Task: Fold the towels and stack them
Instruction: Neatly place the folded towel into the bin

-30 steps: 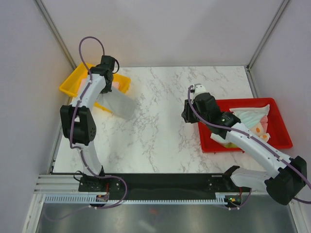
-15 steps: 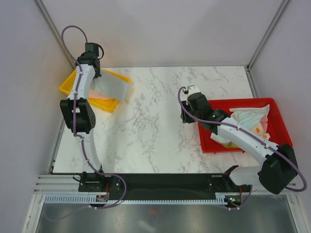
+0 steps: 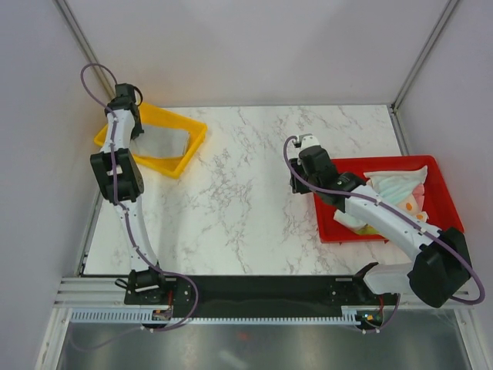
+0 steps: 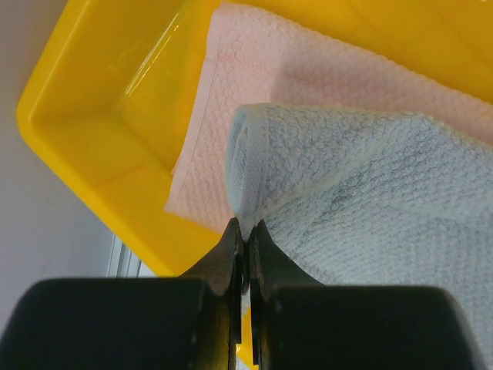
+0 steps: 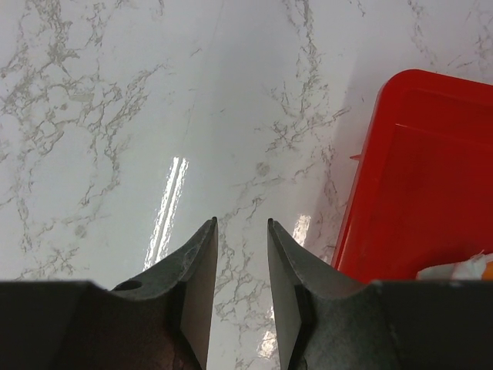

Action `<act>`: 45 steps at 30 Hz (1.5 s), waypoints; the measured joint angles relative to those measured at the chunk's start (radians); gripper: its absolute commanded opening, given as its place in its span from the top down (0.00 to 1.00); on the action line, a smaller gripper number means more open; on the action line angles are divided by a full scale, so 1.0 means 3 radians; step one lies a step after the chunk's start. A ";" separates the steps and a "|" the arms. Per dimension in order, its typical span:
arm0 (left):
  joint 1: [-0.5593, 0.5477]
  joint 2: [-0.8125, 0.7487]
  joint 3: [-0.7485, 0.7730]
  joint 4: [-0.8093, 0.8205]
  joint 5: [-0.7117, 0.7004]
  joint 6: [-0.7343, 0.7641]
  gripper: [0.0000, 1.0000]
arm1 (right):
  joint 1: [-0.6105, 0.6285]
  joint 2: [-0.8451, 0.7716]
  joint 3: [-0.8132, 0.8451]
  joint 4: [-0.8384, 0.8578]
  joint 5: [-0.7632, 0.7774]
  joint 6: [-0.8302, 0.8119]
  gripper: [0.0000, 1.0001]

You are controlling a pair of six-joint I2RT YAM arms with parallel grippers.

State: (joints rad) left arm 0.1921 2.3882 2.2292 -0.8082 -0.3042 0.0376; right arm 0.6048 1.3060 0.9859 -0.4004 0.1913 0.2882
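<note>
White panels wall in a marble table (image 3: 246, 193), and we see the left arm stretched tall to the far left corner, wrist tipped down over the yellow tray (image 3: 194, 139). The left gripper (image 4: 246, 239) is pinched tight on a folded corner of the grey towel (image 4: 370, 185), which lies in the tray on top of the pink towel (image 4: 308, 69). The right arm reaches forward, bent at the elbow. The right gripper (image 5: 241, 254) hangs over bare marble just beside the red tray (image 3: 443, 196), fingers parted, gripping nothing. A mint green towel (image 3: 397, 185) lies heaped in that tray.
</note>
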 measured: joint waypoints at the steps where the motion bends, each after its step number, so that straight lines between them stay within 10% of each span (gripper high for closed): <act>1: 0.0017 0.0057 0.0015 0.0027 -0.0001 -0.0003 0.95 | -0.0001 0.0005 0.0000 0.0000 0.0006 -0.0003 0.60; 6: 0.0034 0.0220 0.0022 0.0086 -0.0120 -0.0113 0.45 | -0.0001 0.0022 -0.0001 -0.0004 0.0033 -0.0017 0.60; 16: -0.0008 -0.0043 0.0184 0.0201 -0.0276 -0.0275 0.34 | -0.0001 0.0098 0.0010 -0.0017 0.0045 0.0010 0.57; 23: -0.0360 -0.0913 -0.0290 0.0319 0.0086 -0.0459 0.32 | -0.0141 0.0187 0.0319 -0.0139 0.0262 0.0296 0.36; 24: -0.0462 -0.1078 -0.0427 0.0337 0.0201 -0.0510 0.18 | -0.0209 0.0209 0.0397 -0.0181 0.0340 0.0340 0.35; 33: -0.1502 -0.1976 -0.1776 0.0514 0.1190 -0.0792 0.00 | -0.1548 0.0398 0.0759 -0.0712 0.1279 0.0710 0.17; 45: -0.2041 -0.2564 -0.2501 0.0514 0.1703 -0.0882 0.01 | -0.3187 0.0885 0.0511 -0.0740 0.1119 0.0871 0.27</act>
State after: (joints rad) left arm -0.4202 1.6192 1.4788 -0.6540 0.2066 -0.2272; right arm -0.3511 1.5715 1.1393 -0.6224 0.5270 0.5495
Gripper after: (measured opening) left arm 0.993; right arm 0.772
